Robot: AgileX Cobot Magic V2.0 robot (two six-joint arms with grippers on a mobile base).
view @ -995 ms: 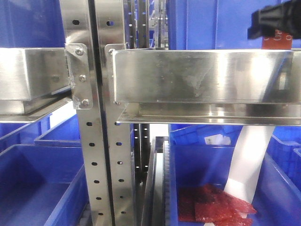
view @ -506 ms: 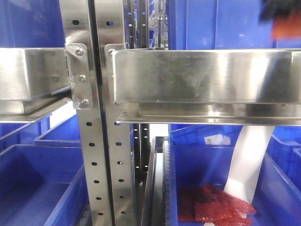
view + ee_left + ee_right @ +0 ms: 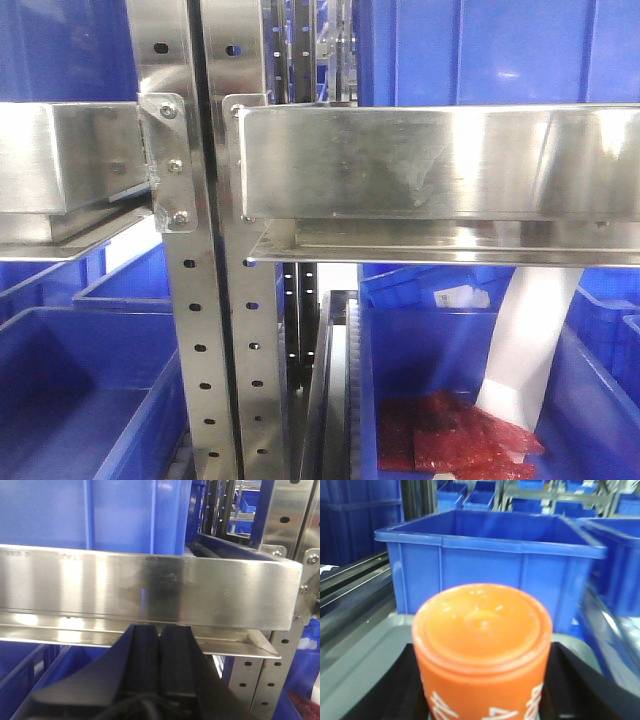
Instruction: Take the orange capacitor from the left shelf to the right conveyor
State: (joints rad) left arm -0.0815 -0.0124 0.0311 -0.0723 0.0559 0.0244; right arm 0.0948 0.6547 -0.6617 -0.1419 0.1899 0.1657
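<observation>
The orange capacitor (image 3: 482, 650) fills the right wrist view, end-on, with white numerals on its side. My right gripper (image 3: 482, 690) is shut on it, one black finger (image 3: 390, 690) showing at each side. The left shelf (image 3: 430, 160) is a shiny steel rack with perforated uprights across the front view. My left gripper (image 3: 160, 645) is shut with nothing in it, its tips just below a steel rail (image 3: 150, 585) of that shelf. I cannot make out the right conveyor. Neither gripper shows in the front view.
A large blue bin (image 3: 490, 560) stands right behind the capacitor, with more blue bins around it. In the front view blue bins sit on and under the rack; one (image 3: 395, 380) holds red crinkly packets (image 3: 455, 440) and a white strip (image 3: 530, 340).
The black right gripper with the orange capacitor, seen at the front view's top right edge, has moved up and right out of that view. The shelf and bins stay still.
</observation>
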